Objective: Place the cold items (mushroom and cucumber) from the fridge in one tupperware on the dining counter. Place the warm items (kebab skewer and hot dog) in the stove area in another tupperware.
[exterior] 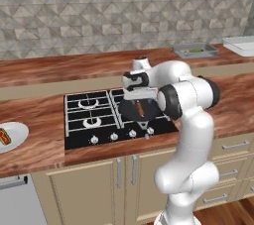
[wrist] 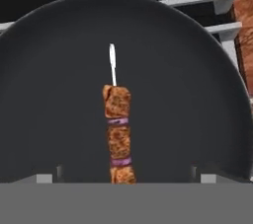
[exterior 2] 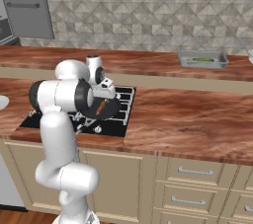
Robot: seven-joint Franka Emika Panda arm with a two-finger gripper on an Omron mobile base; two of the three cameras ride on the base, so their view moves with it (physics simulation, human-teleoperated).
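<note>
1. Left base view: white arm bent over a black stove set in a reddish-brown wood counter. The tool hangs above a dark frying pan on the stove's right burners; the kebab skewer lies inside the pan. The hot dog rests on a white plate at the left edge. On the far counter, to the right: a grey tray holding something green, and a white tupperware beside it.
2. Right base view: the arm's elbow hides much of the pan; the skewer shows as a brown streak below the tool. The grey tray sits on the far counter, right of the stove.
3. Hand view: the skewer, brown meat chunks with purple slices between on a pale stick, lies in the middle of the pan. The finger tips stand wide apart, one to each side of the skewer's near end, clamped on nothing.
</note>
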